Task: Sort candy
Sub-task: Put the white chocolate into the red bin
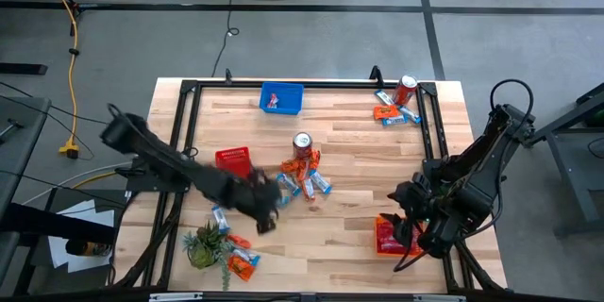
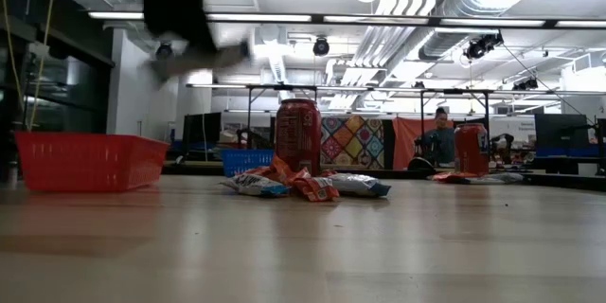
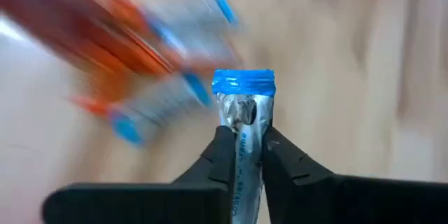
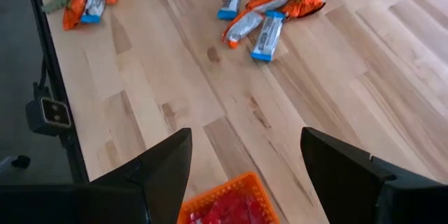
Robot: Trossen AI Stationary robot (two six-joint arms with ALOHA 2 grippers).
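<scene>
Here the left pincer is clamped on a blue-and-white candy packet, whose crimped blue end sticks up past the fingertips; in the high view that pincer sits over the near middle of the desk, just near-left of the central candy pile by the drink can; the packet looks lifted clear of the wood, though the blur leaves that unsure. The right pincer hangs spread wide and empty over the orange basket at the near right corner. So the step in hand is the carry after a pick; the next move calls for taking the packet to a bin, probably the red basket just left of the pile. More packets wait by the plant near left and by the second can far right.
</scene>
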